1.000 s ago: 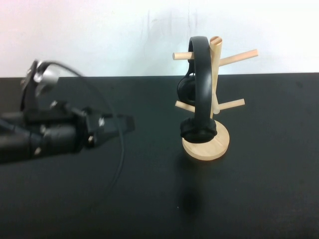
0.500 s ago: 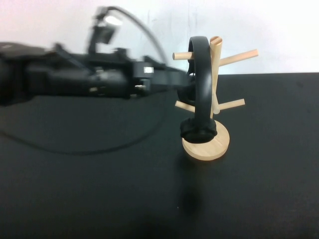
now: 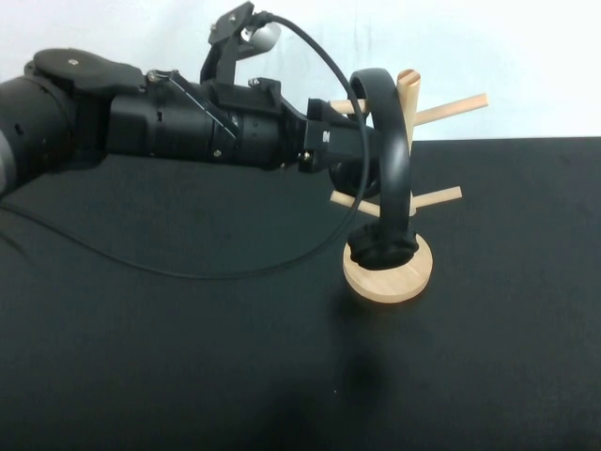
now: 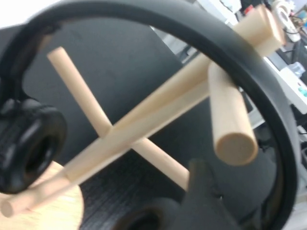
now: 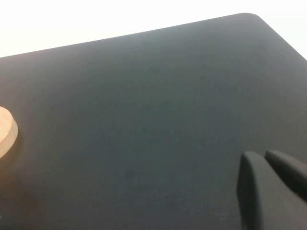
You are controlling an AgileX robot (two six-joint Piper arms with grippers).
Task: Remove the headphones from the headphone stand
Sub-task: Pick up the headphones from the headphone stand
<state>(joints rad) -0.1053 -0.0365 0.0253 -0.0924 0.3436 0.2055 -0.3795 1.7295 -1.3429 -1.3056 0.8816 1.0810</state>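
Left gripper [image 3: 362, 155] now against headphones [image 3: 390, 164], finger state unclear; right gripper's [image 5: 268, 184] fingers seemingly together.

the left arm [image 3: 169, 122] stretches level across from the robot's left, its wrist raised well above the table. the left gripper [image 3: 362, 155] sits at its far end. the right gripper [image 5: 273, 184] hovers low, fingers together.

Raised high view, angled down across the black table [image 3: 188, 357], taking in the headphone stand [image 3: 387, 274] whole. Left wrist view pressed close against the headphones [image 4: 201, 33] and stand pegs. Right wrist view low over bare tabletop, catching only the stand's disc base [image 5: 5, 132] at one edge, shared with both others.
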